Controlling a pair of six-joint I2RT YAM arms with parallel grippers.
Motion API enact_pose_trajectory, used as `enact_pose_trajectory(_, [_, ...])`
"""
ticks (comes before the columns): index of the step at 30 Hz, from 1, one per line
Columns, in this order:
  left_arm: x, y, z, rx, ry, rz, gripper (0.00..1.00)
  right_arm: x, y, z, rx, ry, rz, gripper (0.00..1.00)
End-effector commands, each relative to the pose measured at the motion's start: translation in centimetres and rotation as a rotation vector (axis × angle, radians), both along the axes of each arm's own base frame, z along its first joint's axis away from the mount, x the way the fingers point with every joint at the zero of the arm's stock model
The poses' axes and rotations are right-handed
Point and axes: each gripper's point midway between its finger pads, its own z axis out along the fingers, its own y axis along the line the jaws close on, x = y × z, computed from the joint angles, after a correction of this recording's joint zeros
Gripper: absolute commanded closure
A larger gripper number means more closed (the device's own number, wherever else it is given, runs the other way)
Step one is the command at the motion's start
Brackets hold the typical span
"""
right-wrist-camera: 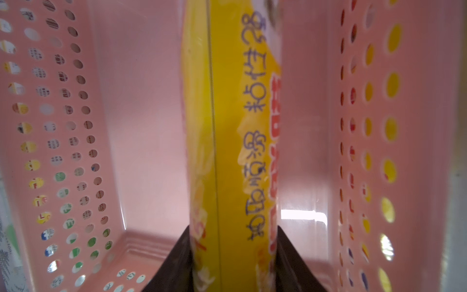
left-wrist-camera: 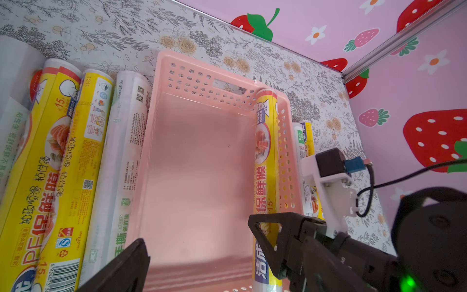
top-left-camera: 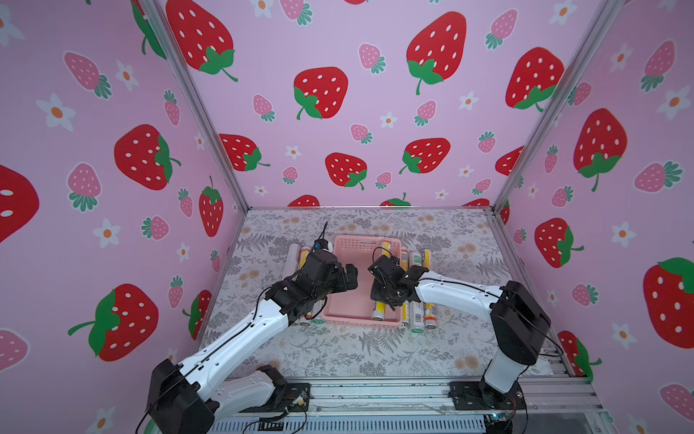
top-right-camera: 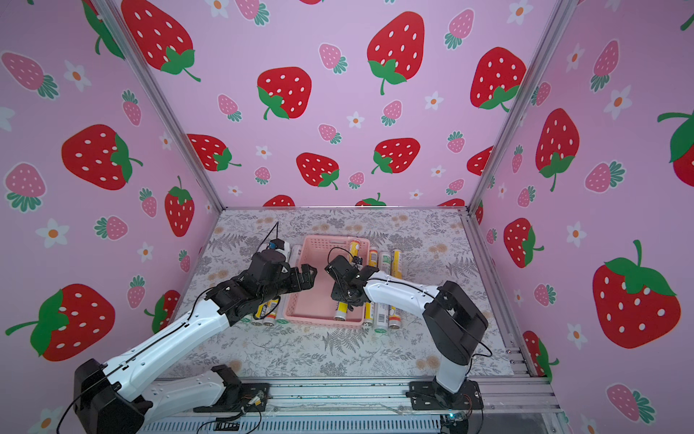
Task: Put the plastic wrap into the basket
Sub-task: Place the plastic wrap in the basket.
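The pink basket [top-left-camera: 358, 240] [top-right-camera: 327, 242] stands mid-table. A yellow roll of plastic wrap [top-left-camera: 378, 311] [left-wrist-camera: 265, 151] [right-wrist-camera: 232, 126] lies lengthwise low inside it, along its right wall. My right gripper [right-wrist-camera: 233, 242] is shut on this roll a little in front of its middle. I cannot tell whether the roll touches the basket floor. My left gripper [top-left-camera: 349, 278] [left-wrist-camera: 232, 275] hangs open over the basket's left half, nothing between its fingers. More rolls of plastic wrap lie on the table: several, yellow [left-wrist-camera: 48, 164] and white [left-wrist-camera: 121, 151], left of the basket, and three [top-left-camera: 415, 315] right of it.
The basket floor [left-wrist-camera: 197, 164] is bare apart from the held roll. The left arm [top-left-camera: 300, 289] covers the middle of the left-hand rolls. Strawberry-print walls [top-left-camera: 338, 112] close in the table at the back and both sides.
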Motion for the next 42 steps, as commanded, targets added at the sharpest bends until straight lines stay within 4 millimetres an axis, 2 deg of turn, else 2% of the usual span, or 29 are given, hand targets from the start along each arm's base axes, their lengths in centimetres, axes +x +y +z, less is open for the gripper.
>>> enact_pose_trajectory(1, [-0.2, 0.7, -0.6, 0.022, 0.015, -0.003, 0.0, 0.3, 0.3, 0.1, -0.027, -0.005, 0.015, 0.74])
enact_pose_trajectory(6, [-0.1, 0.9, -1.1, 0.023, 0.033, -0.002, 0.0, 0.2, 0.0, -0.9, -0.046, 0.011, 0.011, 0.61])
enact_pose_trajectory(13, [-0.1, 0.3, -2.7, 0.001, 0.078, -0.017, 0.0, 0.7, 0.0, -0.4, -0.047, -0.018, 0.009, 0.49])
enact_pose_trajectory(15, [-0.1, 0.1, -3.0, 0.0, 0.092, -0.022, 0.0, 0.9, 0.1, 0.0, -0.047, -0.029, 0.009, 0.49])
enact_pose_trajectory(16, [-0.1, 0.0, -3.0, 0.001, 0.096, -0.023, 0.0, 0.9, 0.0, 0.2, -0.048, -0.034, 0.011, 0.45])
enact_pose_trajectory(19, [-0.1, 0.1, -3.1, 0.008, 0.105, -0.022, 0.0, 1.1, 0.0, 0.9, -0.052, -0.053, 0.019, 0.41])
enact_pose_trajectory(23, [-0.5, 0.7, -3.0, 0.017, 0.097, -0.016, 0.01, 1.8, 0.1, 2.8, -0.055, -0.116, 0.055, 0.42])
enact_pose_trajectory(28, [-0.4, 2.5, -3.0, 0.011, 0.089, 0.022, 0.02, 3.2, 0.7, 5.7, -0.052, -0.212, 0.119, 0.42])
enact_pose_trajectory(31, [-0.4, 3.9, -3.2, -0.018, 0.1, 0.052, 0.03, 4.2, 2.0, 6.2, -0.031, -0.2, 0.166, 0.43])
enact_pose_trajectory(35, [-0.7, 5.4, -3.7, -0.044, 0.127, 0.08, 0.04, 5.5, 4.7, 5.6, 0.019, -0.171, 0.224, 0.46])
enact_pose_trajectory(39, [-1.2, 6.9, -4.0, -0.054, 0.124, 0.114, 0.03, 6.4, 7.3, 3.7, 0.055, -0.127, 0.272, 0.47])
enact_pose_trajectory(42, [-1.5, 8.1, -3.8, -0.074, 0.118, 0.143, 0.03, 7.0, 6.9, 1.2, 0.034, -0.078, 0.234, 0.47])
